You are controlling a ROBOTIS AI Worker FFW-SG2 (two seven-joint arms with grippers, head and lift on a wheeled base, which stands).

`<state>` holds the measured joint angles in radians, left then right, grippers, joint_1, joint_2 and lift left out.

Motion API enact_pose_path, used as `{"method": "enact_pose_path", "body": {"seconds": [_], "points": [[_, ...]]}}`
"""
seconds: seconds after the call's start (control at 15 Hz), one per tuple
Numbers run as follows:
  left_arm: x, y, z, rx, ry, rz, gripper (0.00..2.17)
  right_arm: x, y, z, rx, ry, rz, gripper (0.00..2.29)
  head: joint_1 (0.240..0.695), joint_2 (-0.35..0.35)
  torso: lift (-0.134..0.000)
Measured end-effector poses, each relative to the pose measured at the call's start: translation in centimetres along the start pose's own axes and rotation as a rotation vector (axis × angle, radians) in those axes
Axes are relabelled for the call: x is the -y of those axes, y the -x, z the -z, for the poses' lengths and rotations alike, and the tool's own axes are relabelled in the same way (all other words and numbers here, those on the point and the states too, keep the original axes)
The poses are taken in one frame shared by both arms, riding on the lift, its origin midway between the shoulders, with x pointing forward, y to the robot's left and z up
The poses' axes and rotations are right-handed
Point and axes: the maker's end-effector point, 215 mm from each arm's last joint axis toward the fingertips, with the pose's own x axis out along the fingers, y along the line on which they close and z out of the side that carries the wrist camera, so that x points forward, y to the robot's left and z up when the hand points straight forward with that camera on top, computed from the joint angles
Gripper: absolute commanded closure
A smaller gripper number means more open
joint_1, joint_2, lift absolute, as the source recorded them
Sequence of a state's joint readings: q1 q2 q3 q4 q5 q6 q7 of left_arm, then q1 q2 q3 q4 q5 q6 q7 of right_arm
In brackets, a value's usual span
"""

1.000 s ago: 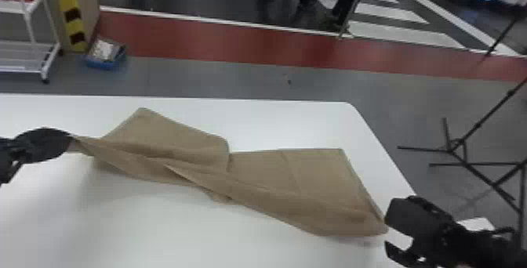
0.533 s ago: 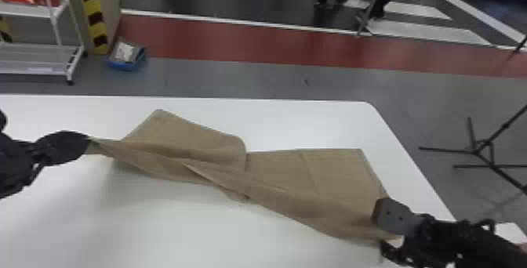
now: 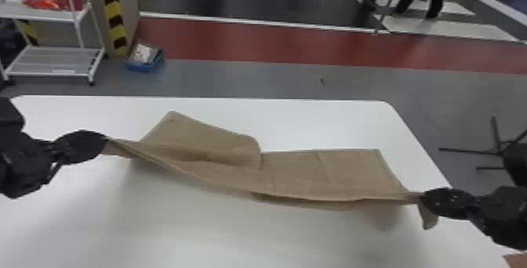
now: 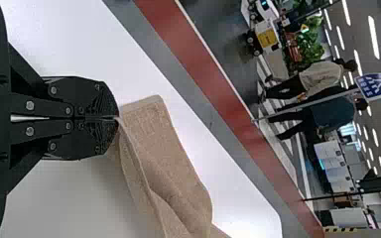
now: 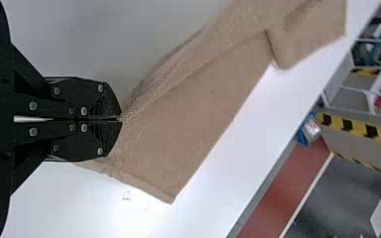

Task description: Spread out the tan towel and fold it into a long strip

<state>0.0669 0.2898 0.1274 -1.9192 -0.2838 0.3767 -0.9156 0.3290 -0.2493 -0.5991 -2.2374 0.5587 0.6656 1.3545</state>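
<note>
Shut on the tan towel's left near corner, my left gripper stands at the left of the head view. My right gripper is shut on the near edge at the towel's right end, with a small flap hanging below it. Between them the towel has its near edge drawn up in a shallow sag, while the far part lies on the table with a folded-over flap at left. In the left wrist view the left gripper pinches the towel; in the right wrist view the right gripper pinches the towel.
The white table has its rounded far right corner beyond the towel. Past it on the floor are a blue bin, a white shelf rack and black stand legs at the right.
The right gripper has shut on the towel's right end and lifted that near edge. The twisted near side now runs straighter. The head view has shifted left.
</note>
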Motion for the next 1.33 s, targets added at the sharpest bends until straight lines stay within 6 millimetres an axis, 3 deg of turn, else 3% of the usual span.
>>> {"method": "enact_pose_path", "body": {"seconds": [0.07, 0.13, 0.2, 0.27, 0.33, 0.4, 0.6, 0.87, 1.07, 1.33], "points": [[0.2, 0.0, -0.1, 0.001, -0.002, 0.006, 2.14, 0.8, 0.2, 0.3, 0.002, -0.052, 0.004, 1.88, 0.695, -0.246, -0.118], [0.3, 0.1, -0.1, 0.0, -0.003, 0.012, 2.14, 1.1, -0.7, 1.4, -0.025, -0.084, -0.002, 1.88, 0.695, -0.254, -0.118], [0.6, 0.0, 0.0, -0.003, -0.005, 0.017, 2.14, 0.8, -2.2, 2.6, -0.068, -0.098, -0.015, 1.72, 0.695, -0.259, -0.118], [0.9, 0.0, 0.1, -0.006, -0.006, 0.024, 2.14, 0.1, -4.4, 4.0, -0.128, -0.097, -0.039, 1.09, 0.695, -0.259, -0.118], [1.1, -0.1, 0.1, -0.008, -0.007, 0.03, 2.14, -1.0, -6.2, 4.9, -0.176, -0.091, -0.064, 0.31, 0.695, -0.253, -0.118], [1.3, -0.2, 0.1, -0.008, -0.008, 0.035, 2.14, -1.8, -7.2, 5.3, -0.195, -0.096, -0.081, 0.0, 0.695, -0.247, -0.118], [1.3, -0.1, 0.0, -0.008, -0.012, 0.036, 2.14, -2.4, -7.4, 4.7, -0.177, -0.163, -0.084, 0.05, 0.695, -0.235, -0.118], [1.2, 0.1, 0.4, -0.016, -0.013, 0.034, 2.14, -1.6, -3.6, 3.3, -0.102, -0.185, -0.034, 0.09, 0.695, -0.24, -0.118], [1.4, -0.1, 0.6, -0.019, -0.011, 0.036, 2.14, -2.3, -1.6, 5.8, -0.183, -0.118, 0.002, 0.16, 0.695, -0.267, -0.118], [1.8, -0.3, 0.5, -0.018, -0.013, 0.046, 2.14, -2.6, -2.0, 8.9, -0.318, -0.012, 0.019, 0.21, 0.695, -0.297, -0.118]]}}
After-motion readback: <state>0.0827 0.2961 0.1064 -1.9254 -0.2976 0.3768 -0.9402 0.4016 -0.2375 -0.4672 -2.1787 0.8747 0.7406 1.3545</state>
